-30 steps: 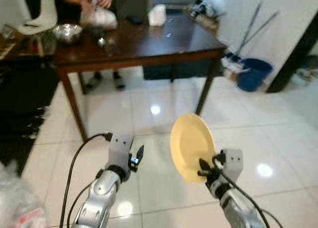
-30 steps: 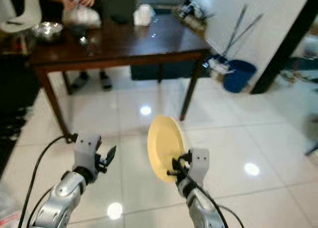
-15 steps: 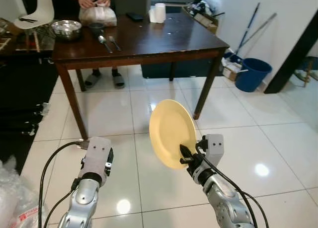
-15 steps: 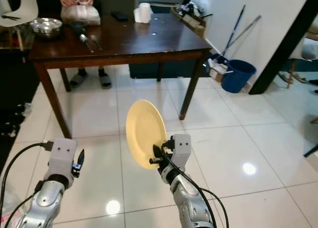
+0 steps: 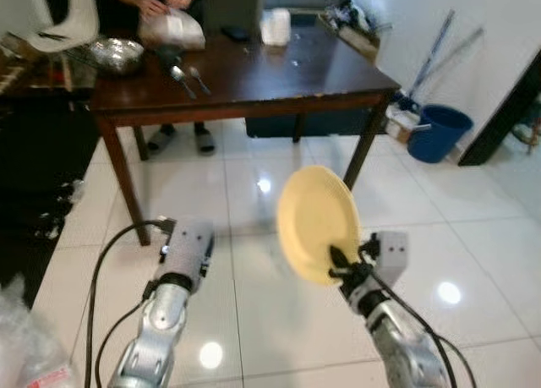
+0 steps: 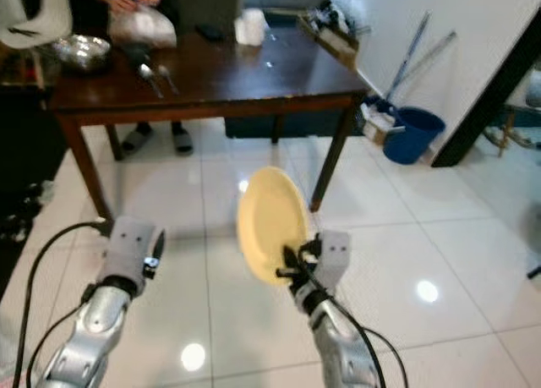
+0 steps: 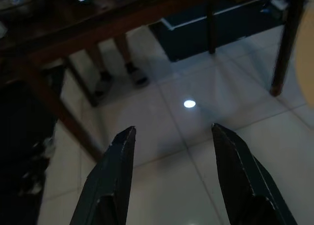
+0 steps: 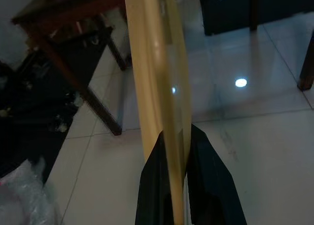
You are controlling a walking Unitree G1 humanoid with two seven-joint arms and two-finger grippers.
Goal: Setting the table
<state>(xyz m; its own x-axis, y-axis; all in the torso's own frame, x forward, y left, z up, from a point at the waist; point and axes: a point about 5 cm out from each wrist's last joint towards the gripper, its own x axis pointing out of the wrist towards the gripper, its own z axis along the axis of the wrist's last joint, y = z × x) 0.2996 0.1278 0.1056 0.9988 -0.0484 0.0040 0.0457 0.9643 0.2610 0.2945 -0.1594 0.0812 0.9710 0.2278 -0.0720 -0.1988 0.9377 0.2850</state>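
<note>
The right gripper (image 5: 340, 265) pinches the bottom edge of a yellow plate (image 5: 314, 224), which stands upright above it; the left gripper (image 7: 171, 151) is spread wide, holding nothing, off to the plate's side; the dark desk (image 5: 279, 75) stands well ahead of both.

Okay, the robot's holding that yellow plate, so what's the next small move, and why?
Probably step toward the table. The right gripper is shut on the plate's lower rim, holding it on edge over the floor, well short of the table. The left gripper is open and holds nothing.
</note>
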